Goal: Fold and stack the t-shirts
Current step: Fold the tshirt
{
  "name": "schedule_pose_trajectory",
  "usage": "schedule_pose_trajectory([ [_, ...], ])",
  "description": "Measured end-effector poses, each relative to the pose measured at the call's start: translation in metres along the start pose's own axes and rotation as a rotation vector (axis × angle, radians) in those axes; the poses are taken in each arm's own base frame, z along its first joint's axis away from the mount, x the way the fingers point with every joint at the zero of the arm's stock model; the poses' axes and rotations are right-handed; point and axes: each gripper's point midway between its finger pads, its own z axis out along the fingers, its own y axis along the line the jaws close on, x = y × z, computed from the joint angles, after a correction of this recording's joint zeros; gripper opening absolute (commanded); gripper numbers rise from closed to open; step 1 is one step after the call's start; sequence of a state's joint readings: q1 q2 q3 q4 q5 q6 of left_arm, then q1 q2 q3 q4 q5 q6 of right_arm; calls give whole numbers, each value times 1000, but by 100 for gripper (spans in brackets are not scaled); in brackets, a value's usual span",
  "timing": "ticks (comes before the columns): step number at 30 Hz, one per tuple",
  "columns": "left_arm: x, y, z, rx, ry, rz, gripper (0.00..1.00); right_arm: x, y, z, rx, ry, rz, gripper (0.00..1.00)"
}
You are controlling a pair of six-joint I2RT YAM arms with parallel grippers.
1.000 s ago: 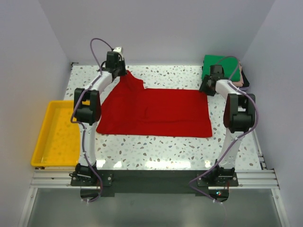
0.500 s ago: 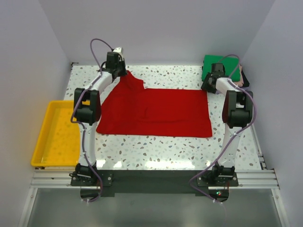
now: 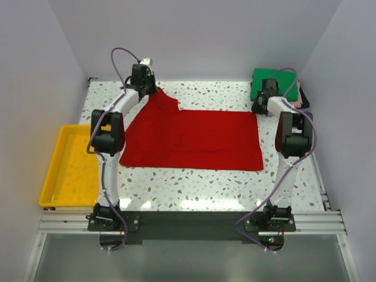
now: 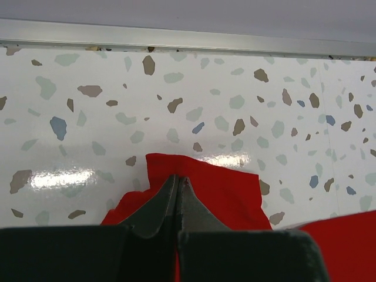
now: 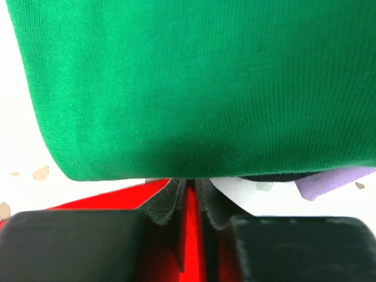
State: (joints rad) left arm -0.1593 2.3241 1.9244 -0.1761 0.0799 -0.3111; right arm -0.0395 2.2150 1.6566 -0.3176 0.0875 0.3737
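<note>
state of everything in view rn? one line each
red t-shirt, spread mostly flat on the table, both far corners gripped
left gripper, shut on the red t-shirt's far left corner
right gripper, shut on the red t-shirt's far right corner
green t-shirt, folded, topmost at the far right corner
lavender t-shirt, under the green t-shirt, only an edge showing
yellow tray, flat at the table's left edge

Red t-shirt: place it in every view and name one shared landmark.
Top external: red t-shirt spread flat across the middle.
Left wrist: its corner at bottom centre, pinched by left gripper.
Right wrist: red strip along the bottom, below green shirt.
Shared: speckled tabletop.
</note>
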Motion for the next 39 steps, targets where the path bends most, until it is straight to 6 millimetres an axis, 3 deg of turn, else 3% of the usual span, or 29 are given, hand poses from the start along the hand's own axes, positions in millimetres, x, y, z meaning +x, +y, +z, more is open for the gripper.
schedule_pose_trajectory([
  [3,-2,-1,-4,2,-3,-10,0,0,0,0,0,0,2,2],
  [9,-11,-5,-18,8,-24,-17,0,2,-2,-4,5,-3,7,0],
  [25,-14,-5,-84,-30,-64,-76,0,-9,-9,-69,8,-84,31,0],
  [33,-3,-6,-131,-40,-70,-135,0,12,-21,-85,38,-47,49,0],
  [39,23,-4,-164,-49,-44,-188,0,23,-29,-112,48,-47,75,0],
])
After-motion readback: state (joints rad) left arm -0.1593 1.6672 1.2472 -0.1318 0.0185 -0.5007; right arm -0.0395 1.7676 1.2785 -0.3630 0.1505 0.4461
